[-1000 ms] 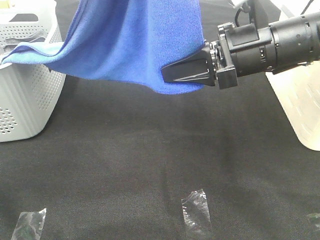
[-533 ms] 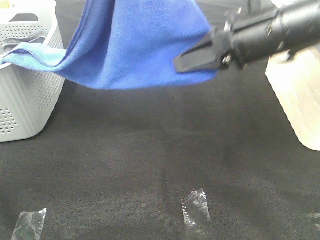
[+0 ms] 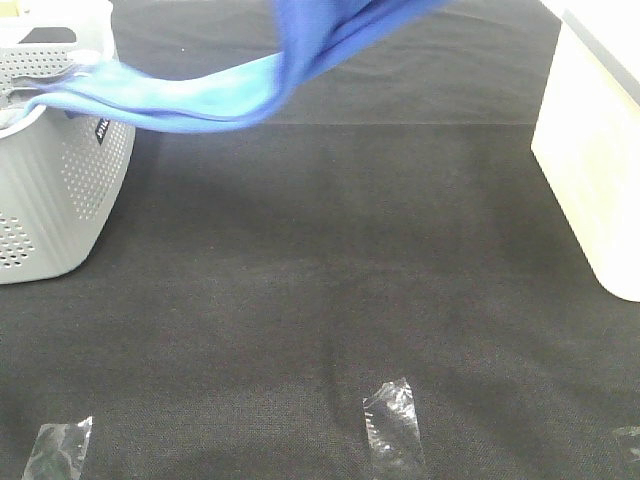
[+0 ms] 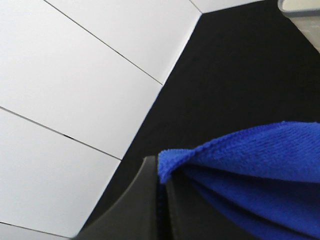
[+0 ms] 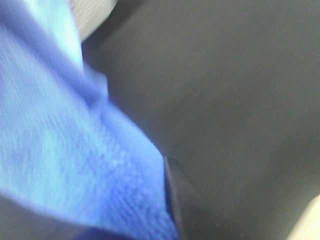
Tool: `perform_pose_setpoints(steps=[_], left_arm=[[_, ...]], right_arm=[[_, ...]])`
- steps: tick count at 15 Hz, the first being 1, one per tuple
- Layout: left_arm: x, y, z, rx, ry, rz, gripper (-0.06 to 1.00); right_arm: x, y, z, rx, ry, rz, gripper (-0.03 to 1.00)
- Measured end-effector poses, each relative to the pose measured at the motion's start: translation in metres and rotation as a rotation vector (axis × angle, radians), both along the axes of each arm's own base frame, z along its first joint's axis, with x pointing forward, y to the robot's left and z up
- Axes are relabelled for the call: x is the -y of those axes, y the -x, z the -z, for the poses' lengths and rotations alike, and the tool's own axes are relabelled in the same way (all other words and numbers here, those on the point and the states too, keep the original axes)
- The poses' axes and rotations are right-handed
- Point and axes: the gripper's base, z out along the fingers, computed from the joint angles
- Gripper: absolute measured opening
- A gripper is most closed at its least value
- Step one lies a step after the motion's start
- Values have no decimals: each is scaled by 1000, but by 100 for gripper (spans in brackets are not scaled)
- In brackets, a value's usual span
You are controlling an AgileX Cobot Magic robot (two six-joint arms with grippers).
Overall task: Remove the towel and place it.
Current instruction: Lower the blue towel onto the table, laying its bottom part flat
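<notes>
The bright blue towel [image 3: 300, 50] hangs stretched in the air. One end still lies over the rim of the grey perforated basket [image 3: 50, 200] at the left, and the other end rises out of the top of the exterior view. Neither gripper shows in that view. In the left wrist view my left gripper [image 4: 162, 172] has dark fingers [image 4: 145, 200] pinched on a stitched edge of the towel [image 4: 250, 165]. In the blurred right wrist view my right gripper [image 5: 167, 170] holds the towel [image 5: 75, 150] against a dark finger [image 5: 175, 200].
A white container [image 3: 600, 170] stands at the right edge of the black cloth table [image 3: 320, 280]. Clear tape pieces lie near the front, one in the middle [image 3: 392, 420] and one at the left [image 3: 58, 445].
The right arm has lifted up and out of the exterior view, taking the towel's hanging part with it. The towel now stretches thin from the basket to the top edge.
</notes>
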Motion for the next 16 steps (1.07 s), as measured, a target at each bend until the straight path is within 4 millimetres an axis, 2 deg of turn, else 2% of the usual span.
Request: perform_pose_setpoints(steps=[1, 3, 6, 8, 11, 16], left_arm=[[0, -8, -2, 53, 34, 12, 0], [-4, -25, -5, 137, 115, 24, 0], [-13, -49, -5, 235, 209, 31, 0], [-19, -61, -5, 307, 233, 42, 0], [-32, -85, 0, 425, 268, 62, 0], [-59, -146, 46, 514, 276, 55, 0]], right_arm=[[0, -4, -23, 84, -8, 7, 3], [-1, -13, -52, 198, -24, 15, 3], [-4, -31, -66, 305, -56, 37, 3], [-4, -41, -66, 362, -77, 60, 3], [-6, -69, -63, 520, -151, 130, 3], [-11, -114, -52, 738, -308, 246, 3]])
